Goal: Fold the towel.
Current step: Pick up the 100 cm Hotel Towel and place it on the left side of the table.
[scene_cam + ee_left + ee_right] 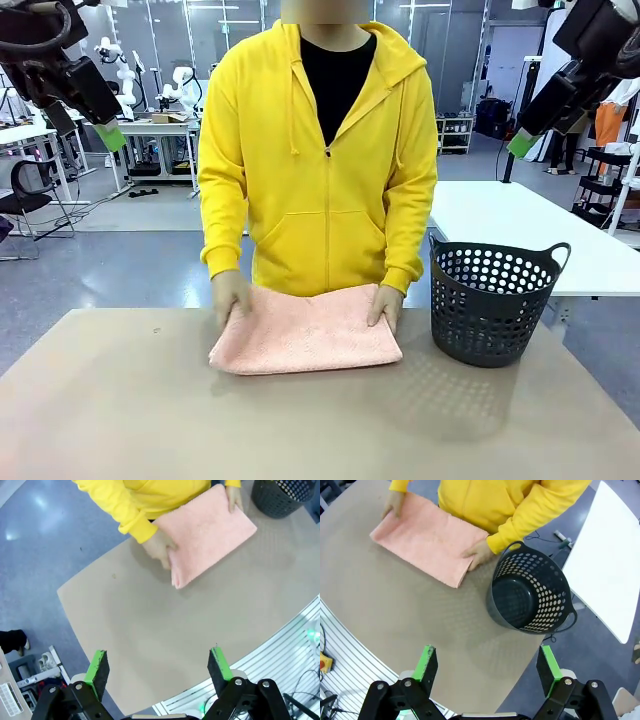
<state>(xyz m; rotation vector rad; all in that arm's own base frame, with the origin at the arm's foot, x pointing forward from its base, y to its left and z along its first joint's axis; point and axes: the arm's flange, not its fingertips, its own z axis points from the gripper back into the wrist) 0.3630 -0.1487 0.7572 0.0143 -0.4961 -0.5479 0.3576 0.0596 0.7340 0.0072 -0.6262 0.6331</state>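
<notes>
Towel lies folded flat at the table's far edge, both the person's hands on its ends, basket just beside. Left wrist: my left gripper hangs spread wide, high above. Right wrist: my right gripper hangs spread, holding nothing.

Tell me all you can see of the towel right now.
The towel is salmon-pink, looks like soft terry, and lies flat as a folded rectangle on the tan table, left of the dark basket and apart from it. The person presses one hand on each short end. Neither robot hand touches it.
</notes>
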